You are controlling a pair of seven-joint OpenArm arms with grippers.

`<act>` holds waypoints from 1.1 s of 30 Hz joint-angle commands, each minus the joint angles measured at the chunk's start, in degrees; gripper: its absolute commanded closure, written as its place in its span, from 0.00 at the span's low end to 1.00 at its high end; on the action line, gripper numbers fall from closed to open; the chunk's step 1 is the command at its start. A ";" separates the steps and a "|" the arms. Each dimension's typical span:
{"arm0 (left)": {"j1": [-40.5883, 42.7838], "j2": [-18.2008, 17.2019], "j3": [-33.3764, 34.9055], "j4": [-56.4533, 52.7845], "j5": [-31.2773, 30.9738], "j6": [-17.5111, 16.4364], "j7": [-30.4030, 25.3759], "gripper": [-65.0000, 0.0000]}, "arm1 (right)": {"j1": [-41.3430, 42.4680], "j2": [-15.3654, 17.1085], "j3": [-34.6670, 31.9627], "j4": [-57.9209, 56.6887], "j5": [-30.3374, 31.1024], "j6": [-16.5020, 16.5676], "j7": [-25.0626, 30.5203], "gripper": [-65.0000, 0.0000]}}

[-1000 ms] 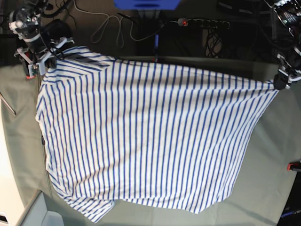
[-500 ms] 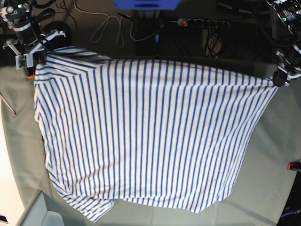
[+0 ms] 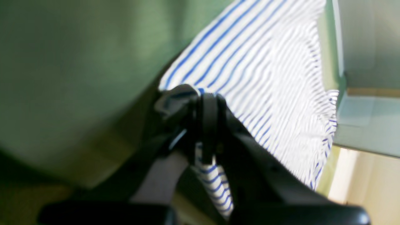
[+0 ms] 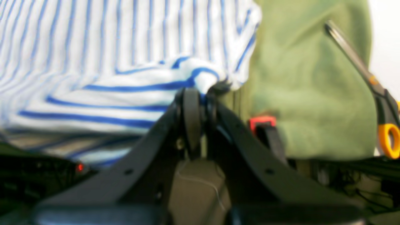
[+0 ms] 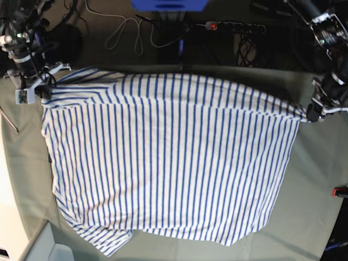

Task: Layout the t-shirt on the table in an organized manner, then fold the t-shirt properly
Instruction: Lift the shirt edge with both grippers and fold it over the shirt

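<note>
We see the pale green table (image 5: pixel 318 179), the striped t-shirt (image 5: pixel 168 163) spread across it, its far corners pinched by our right gripper (image 5: pixel 42 92) and left gripper (image 5: pixel 312 113), apparently lifted slightly, a red clamp (image 4: pixel 262 120) nearby.

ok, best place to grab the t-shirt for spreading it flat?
The two far-edge corners, pinched from outside. That is where the left gripper and right gripper hold the t-shirt now, and its far hem runs stretched between them over the table.
</note>
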 commanded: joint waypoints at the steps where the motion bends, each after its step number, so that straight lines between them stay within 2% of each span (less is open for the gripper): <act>1: -1.43 -0.91 -0.19 0.94 0.40 -0.39 -0.50 1.00 | 1.34 1.57 0.13 0.36 0.82 -0.27 1.61 1.00; 7: -7.93 -0.91 -0.10 0.94 6.29 -0.39 -0.50 1.00 | 8.28 3.85 0.13 -3.42 0.82 -0.27 1.52 1.00; 10: -10.40 -0.91 1.21 -0.12 7.96 -0.39 -0.50 1.00 | 11.44 3.85 0.13 -4.13 0.74 -0.27 1.52 1.00; 17: -16.11 -1.61 3.76 -11.46 8.04 -0.39 -0.59 1.00 | 18.57 4.12 -0.31 -10.63 0.74 -0.27 1.61 1.00; 25: -21.38 -2.32 3.94 -14.71 8.13 -0.39 -0.59 1.00 | 27.18 7.81 -0.39 -21.01 0.74 -0.27 1.87 1.00; 30: -23.23 -2.49 4.03 -17.96 8.13 -0.13 -6.57 1.00 | 31.58 10.36 -0.39 -27.60 0.82 -0.27 2.05 1.00; 33: -23.23 -3.11 7.19 -19.99 8.13 -0.13 -11.14 1.00 | 34.04 11.41 -0.39 -30.85 0.82 -0.27 2.05 1.00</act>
